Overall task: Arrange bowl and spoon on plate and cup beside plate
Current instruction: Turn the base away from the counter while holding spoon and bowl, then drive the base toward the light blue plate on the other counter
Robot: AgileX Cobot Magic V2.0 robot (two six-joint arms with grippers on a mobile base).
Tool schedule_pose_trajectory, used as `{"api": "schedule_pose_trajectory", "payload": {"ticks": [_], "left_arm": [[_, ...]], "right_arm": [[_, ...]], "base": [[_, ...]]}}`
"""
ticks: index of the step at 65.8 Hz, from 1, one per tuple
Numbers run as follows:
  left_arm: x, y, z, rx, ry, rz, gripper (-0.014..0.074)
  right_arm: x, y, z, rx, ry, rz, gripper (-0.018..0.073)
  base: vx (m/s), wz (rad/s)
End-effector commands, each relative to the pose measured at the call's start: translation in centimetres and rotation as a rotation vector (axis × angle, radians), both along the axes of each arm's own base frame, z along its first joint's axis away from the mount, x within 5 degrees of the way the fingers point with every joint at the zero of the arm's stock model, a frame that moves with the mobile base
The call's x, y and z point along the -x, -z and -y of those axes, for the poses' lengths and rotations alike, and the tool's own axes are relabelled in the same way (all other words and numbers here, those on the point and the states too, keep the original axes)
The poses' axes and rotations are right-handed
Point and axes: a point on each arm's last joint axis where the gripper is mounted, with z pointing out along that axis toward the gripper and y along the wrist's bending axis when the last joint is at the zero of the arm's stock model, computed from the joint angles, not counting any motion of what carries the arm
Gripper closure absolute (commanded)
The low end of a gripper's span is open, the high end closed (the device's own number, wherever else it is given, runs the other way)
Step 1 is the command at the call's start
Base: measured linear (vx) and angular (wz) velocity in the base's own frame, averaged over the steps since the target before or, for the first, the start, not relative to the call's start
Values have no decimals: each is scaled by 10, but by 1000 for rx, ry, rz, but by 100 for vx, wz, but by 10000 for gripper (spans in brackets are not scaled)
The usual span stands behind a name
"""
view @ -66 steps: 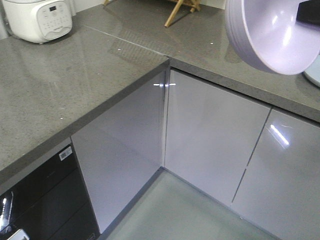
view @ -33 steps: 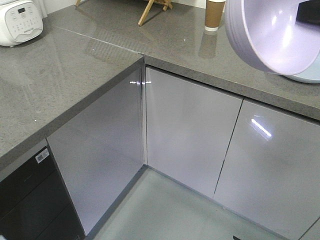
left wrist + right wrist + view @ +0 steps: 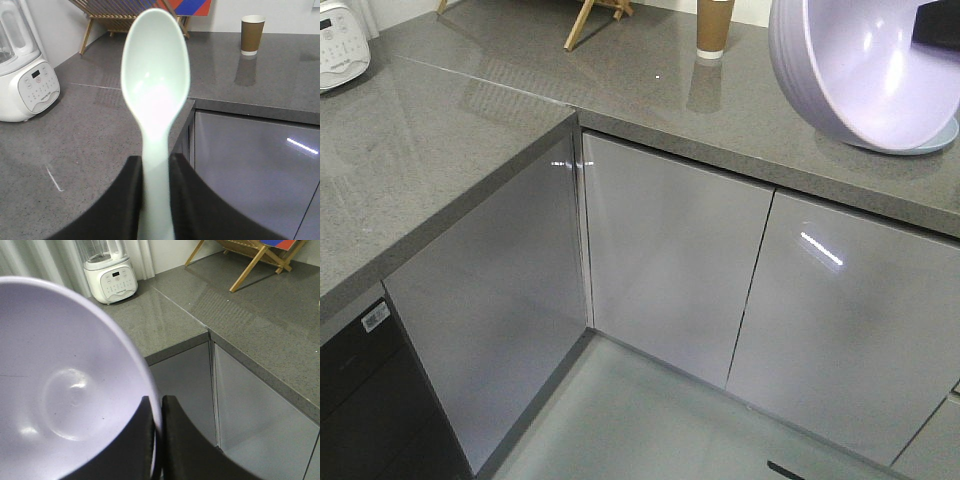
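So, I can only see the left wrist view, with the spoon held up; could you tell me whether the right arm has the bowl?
Observer: Yes. The right gripper is shut on the rim of the bowl, one finger inside and one outside.
Operator: Thank you. Is the plate anywhere in sight?
Observer: Only a sliver. In the front view the plate shows its pale blue edge past the bowl's lower edge, lying on the counter.
Operator: And how does the cup stand relative to it?
Observer: The cup stands upright farther back on the same counter, well to the left of the plate in that view and not touching it.
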Motion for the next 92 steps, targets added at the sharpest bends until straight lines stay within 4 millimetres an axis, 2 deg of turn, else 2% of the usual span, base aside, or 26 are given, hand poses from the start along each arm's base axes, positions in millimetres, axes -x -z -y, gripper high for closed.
{"api": "schedule_pose_trajectory", "payload": {"ticks": [1, 92], "left_arm": [[5, -18, 0, 16, 4, 116, 603], [5, -18, 0, 16, 4, 116, 603]], "right_arm": [[7, -19, -2, -49, 16, 87, 565], [7, -19, -2, -49, 17, 88, 565]], "base": [[0, -7], [1, -3]]}}
